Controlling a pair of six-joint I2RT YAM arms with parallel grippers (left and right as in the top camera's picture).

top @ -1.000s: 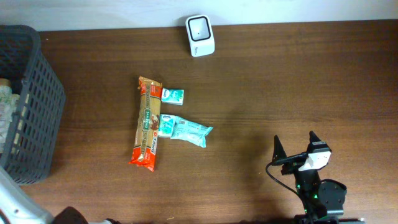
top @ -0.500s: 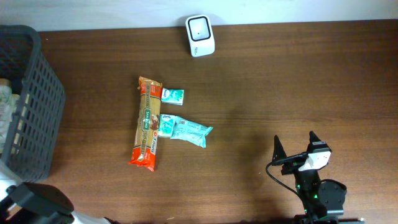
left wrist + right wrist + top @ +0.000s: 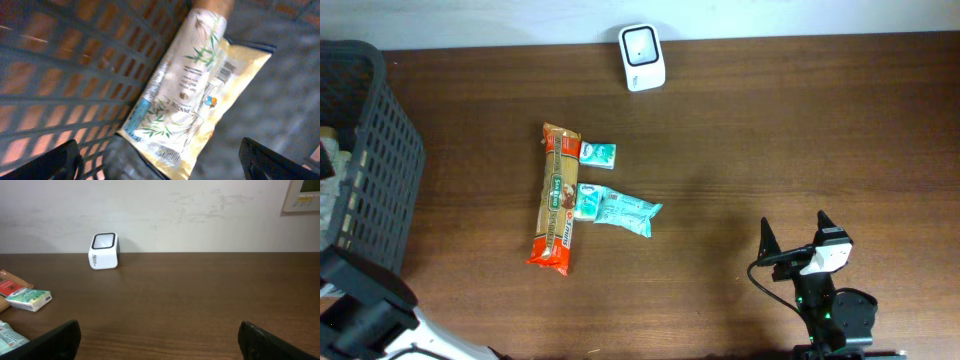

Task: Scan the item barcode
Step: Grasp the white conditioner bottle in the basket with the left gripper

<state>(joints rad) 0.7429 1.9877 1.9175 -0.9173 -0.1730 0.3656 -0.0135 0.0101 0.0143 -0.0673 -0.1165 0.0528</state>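
jaws of the left gripper (image 3: 157,152) stand wide apart and hold nothing, hanging over a pale bamboo-print packet (image 3: 190,100) that lies in the dark basket (image 3: 60,75). over the last second the left arm (image 3: 365,300) has swung from the near edge of the table (image 3: 800,130) up to the basket, so a pick looks about to begin. the packet's barcode (image 3: 226,70) faces up. the right gripper (image 3: 794,228) is also spread, empty, and has not moved. the white scanner (image 3: 641,44) sits well apart at the far edge. other packets (image 3: 557,198) lie mid-table.

Right hand (image 3: 794,235) open, level, left hand (image 3: 160,160) open, apparently angled downward
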